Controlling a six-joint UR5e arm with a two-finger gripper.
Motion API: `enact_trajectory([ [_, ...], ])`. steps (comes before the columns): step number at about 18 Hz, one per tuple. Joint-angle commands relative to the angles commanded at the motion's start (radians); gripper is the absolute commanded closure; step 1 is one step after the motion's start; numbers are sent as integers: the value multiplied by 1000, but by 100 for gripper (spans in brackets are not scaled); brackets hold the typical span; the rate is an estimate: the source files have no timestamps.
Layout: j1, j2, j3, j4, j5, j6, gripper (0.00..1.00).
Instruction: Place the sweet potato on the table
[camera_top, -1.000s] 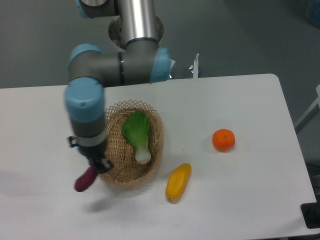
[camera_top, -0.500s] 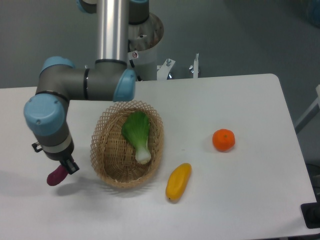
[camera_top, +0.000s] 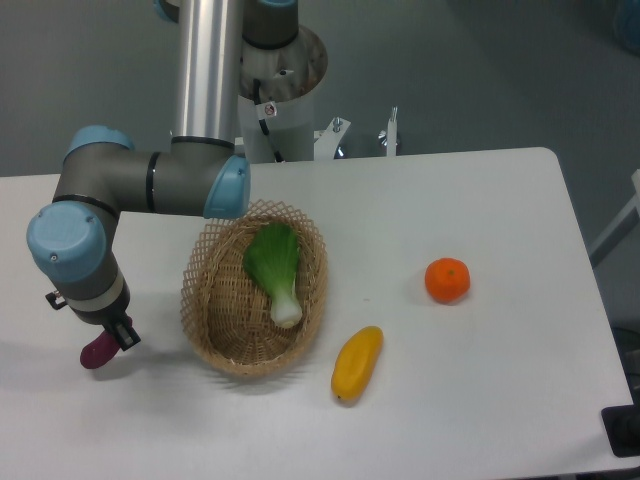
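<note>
The dark purple-magenta sweet potato (camera_top: 97, 351) hangs tilted in my gripper (camera_top: 116, 336) at the left of the white table (camera_top: 470, 400), to the left of the wicker basket (camera_top: 210, 310). The gripper is shut on the tuber's upper end; its fingers are mostly hidden under the arm's wrist. The tuber's lower end is very close to the tabletop; I cannot tell whether it touches.
The oval wicker basket holds a green leafy vegetable (camera_top: 275, 267). A yellow oblong fruit (camera_top: 357, 363) lies right of the basket. A round orange fruit (camera_top: 447, 280) sits further right. The arm's base (camera_top: 283, 90) stands at the table's back edge.
The gripper has carried the sweet potato leftward, away from the basket's left rim, and slightly lower toward the tabletop. The other items have not moved.
</note>
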Motion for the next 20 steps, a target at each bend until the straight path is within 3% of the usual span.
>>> enact_trajectory([
  [3, 21, 37, 0, -6, 76, 2, 0],
  [10, 273, 126, 3, -15, 103, 31, 0],
  [20, 642, 135, 6, -18, 103, 366, 0],
])
